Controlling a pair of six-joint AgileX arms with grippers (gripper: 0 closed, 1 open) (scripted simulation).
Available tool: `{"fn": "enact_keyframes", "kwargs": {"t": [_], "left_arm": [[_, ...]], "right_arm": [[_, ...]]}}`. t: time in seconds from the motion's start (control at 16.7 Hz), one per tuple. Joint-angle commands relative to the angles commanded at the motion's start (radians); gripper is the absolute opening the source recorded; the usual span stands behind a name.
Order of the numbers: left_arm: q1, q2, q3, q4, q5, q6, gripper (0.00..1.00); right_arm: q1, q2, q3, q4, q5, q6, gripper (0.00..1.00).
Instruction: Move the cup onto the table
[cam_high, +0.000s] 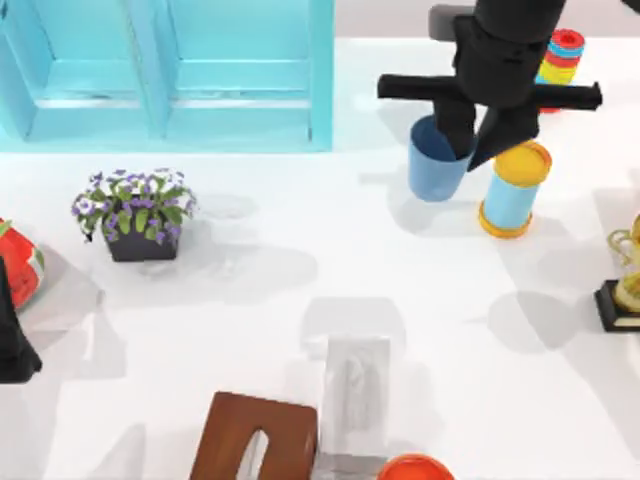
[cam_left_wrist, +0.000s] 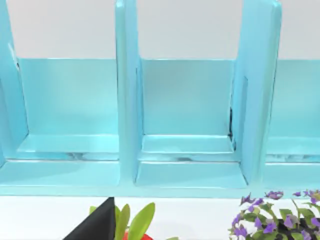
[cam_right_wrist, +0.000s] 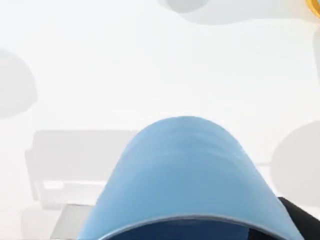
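Observation:
The medium-blue cup (cam_high: 434, 165) stands upright over the white table (cam_high: 300, 270) at the back right, just left of the yellow-ended cylinder (cam_high: 512, 190). My right gripper (cam_high: 476, 140) comes down from above. One finger is inside the cup and the other outside its right wall, shut on the rim. In the right wrist view the cup (cam_right_wrist: 185, 170) sits close under the camera with bare table beyond it. I cannot tell whether the cup's base touches the table. My left arm (cam_high: 12, 345) is parked at the table's left edge.
A turquoise cabinet (cam_high: 165, 75) stands at the back left, a potted purple flower (cam_high: 135, 215) in front of it. A striped ring stack (cam_high: 562, 55) is behind the cylinder and a gold trophy (cam_high: 625, 275) at the right edge. A wooden box (cam_high: 255, 435) and a white box (cam_high: 355, 400) sit at the front.

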Motion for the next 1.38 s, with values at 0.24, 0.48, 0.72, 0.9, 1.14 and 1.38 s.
{"fn": "enact_keyframes", "kwargs": {"t": [0.24,0.48,0.72,0.9,1.14,1.38], "left_arm": [[0.0,0.0,0.0,0.0,0.0,0.0,1.0],[0.0,0.0,0.0,0.0,0.0,0.0,1.0],[0.0,0.0,0.0,0.0,0.0,0.0,1.0],[0.0,0.0,0.0,0.0,0.0,0.0,1.0],[0.0,0.0,0.0,0.0,0.0,0.0,1.0],[0.0,0.0,0.0,0.0,0.0,0.0,1.0]], "right_arm": [[0.031,0.054,0.021,0.005,0.01,0.011,0.0],[0.026,0.054,0.019,0.006,0.008,0.012,0.0],[0.034,0.053,-0.055,0.08,0.01,0.018,0.0],[0.046,0.058,-0.168,0.202,0.01,0.028,0.0],[0.053,0.062,-0.219,0.254,0.01,0.034,0.0],[0.053,0.062,-0.219,0.254,0.01,0.034,0.15]]}}
